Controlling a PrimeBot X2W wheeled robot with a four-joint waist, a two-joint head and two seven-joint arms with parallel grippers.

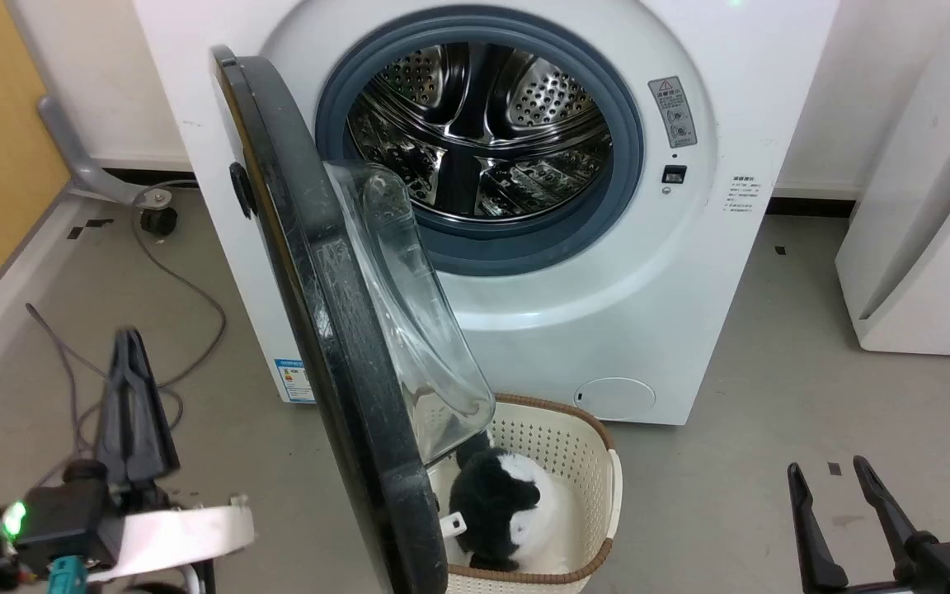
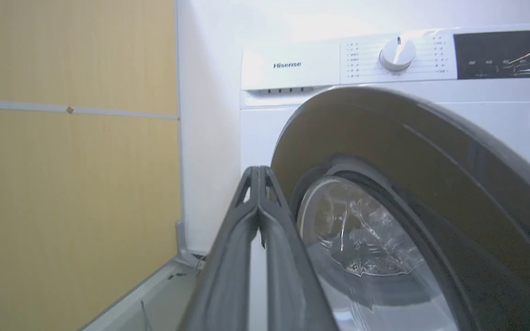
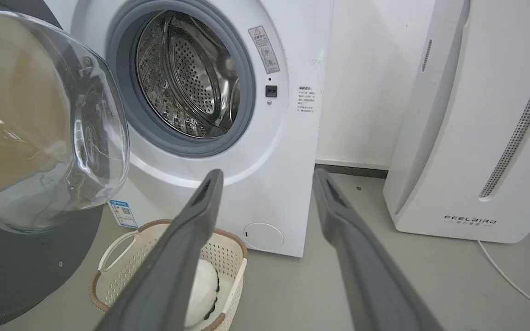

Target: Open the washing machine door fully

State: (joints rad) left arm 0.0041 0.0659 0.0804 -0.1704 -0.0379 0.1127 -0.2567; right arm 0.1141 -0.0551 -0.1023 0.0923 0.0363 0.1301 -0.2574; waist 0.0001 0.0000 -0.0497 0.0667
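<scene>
left claw point(image 1: 129, 337) pinched shut, right claw point(image 1: 826, 464) wide. door point(image 1: 310, 313) stands half open right of the left claw (stiff, hinged, likely slick): push its black rim point(image 1: 384, 478), not the glass point(image 1: 409, 322).

The brand Hisense stands on the top panel of the washing machine point(image 2: 265, 138), left of its dial point(image 2: 397, 53). FEELBIRD marks the white appliance point(image 3: 467, 151) beside it (the machine's warning sticker point(image 3: 263, 49) and blue label point(image 3: 123, 213) are too small to read).

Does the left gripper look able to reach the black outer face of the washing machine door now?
Probably yes. The left gripper, shut, hangs apart from the washing machine door on its outer side, with nothing standing between them.
</scene>
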